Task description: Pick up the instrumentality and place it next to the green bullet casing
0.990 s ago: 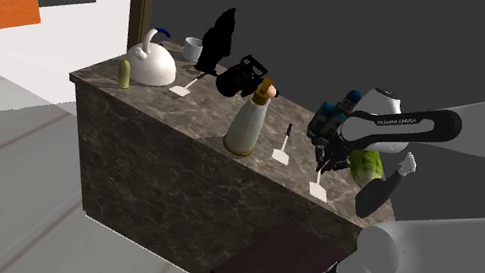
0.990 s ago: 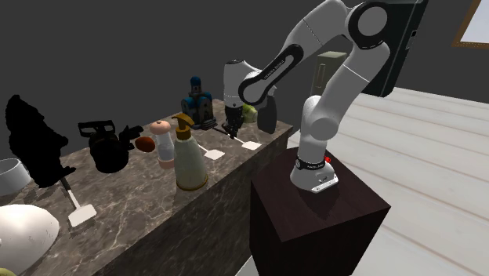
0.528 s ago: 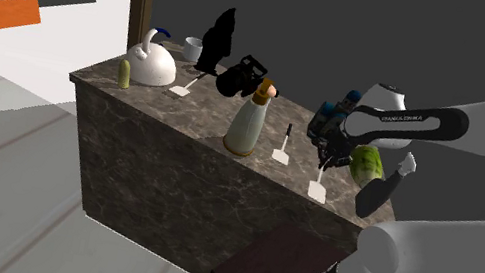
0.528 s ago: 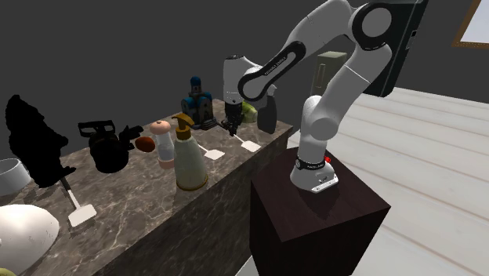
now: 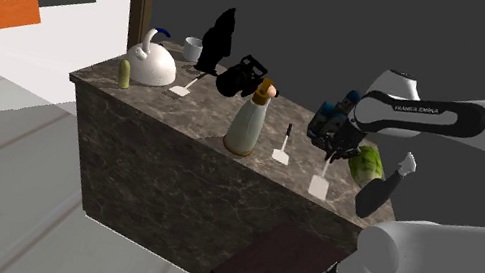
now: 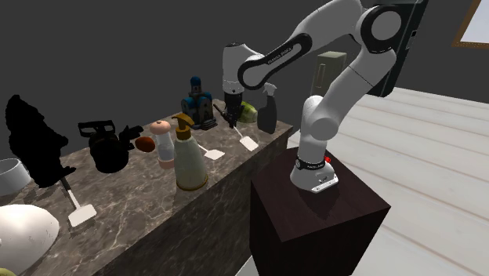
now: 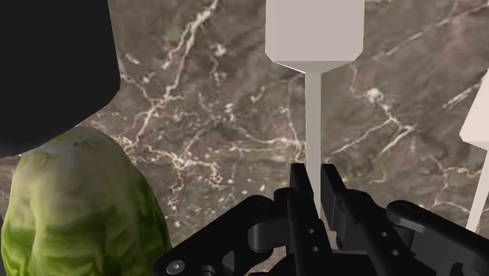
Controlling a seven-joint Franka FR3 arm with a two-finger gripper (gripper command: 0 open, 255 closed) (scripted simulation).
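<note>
I have the fingers (image 7: 313,182) clamped on the thin handle of the white spatula (image 7: 313,31). In the wrist view the shaft runs straight out from between them, with the flat blade at the far end. The tool's long axis lies across the way the fingers point, with the blade on one side of the grip and the dark handle end on the other. In the second exterior view it hangs from the fingers (image 6: 233,118) at a slant, with the blade (image 6: 248,143) low over the counter near its stand-side end. I cannot tell whether the blade is clear of the stone.

What matters for my next move is where the green bullet casing (image 5: 124,74) lies. It stands at the opposite end of the counter (image 5: 198,118), well apart from the fingers (image 5: 333,154), toward the shoulder view's left. The carry therefore runs the whole length of the top.

Along that line stand a second spatula (image 5: 281,153), a tall cream bottle (image 5: 250,122), a black object (image 5: 238,77) and the white kettle (image 5: 151,65), which is just beside the casing. A green leafy head (image 5: 366,163) sits close by the fingers on the other side.

I judge that I need height first — enough for the trailing blade to pass the bottle's top — and then a long sweep toward the casing.
</note>
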